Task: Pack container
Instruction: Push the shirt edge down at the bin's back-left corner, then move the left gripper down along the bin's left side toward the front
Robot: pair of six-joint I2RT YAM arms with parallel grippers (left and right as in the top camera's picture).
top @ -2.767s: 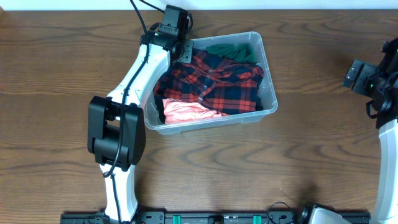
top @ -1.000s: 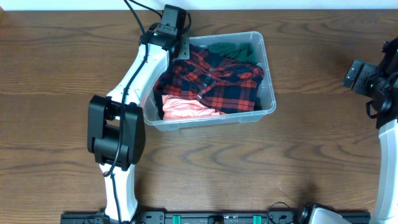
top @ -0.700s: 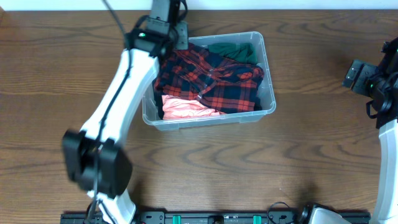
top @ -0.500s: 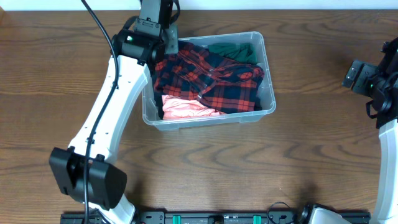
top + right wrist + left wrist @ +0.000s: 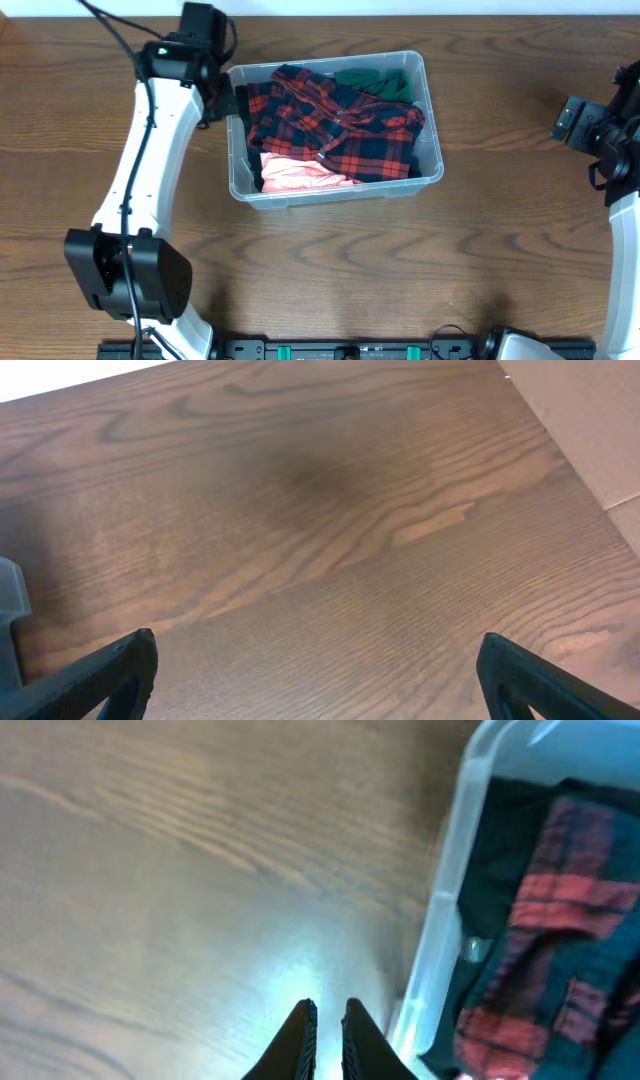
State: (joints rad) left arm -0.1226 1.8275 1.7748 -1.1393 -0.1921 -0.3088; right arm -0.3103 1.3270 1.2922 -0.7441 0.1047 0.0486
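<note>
The clear rectangular plastic tub, on the brown wooden table just beside the nearly closed, empty left gripper, looks light, slick and flexible, best pinched at its rounded rim, while the right gripper stands spread wide.

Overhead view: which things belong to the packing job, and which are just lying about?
Job: container; plaid shirt, pink garment and green garment inside it; left gripper beside its rim.
Just there: right gripper, open above the wooden table, away from the container.
</note>
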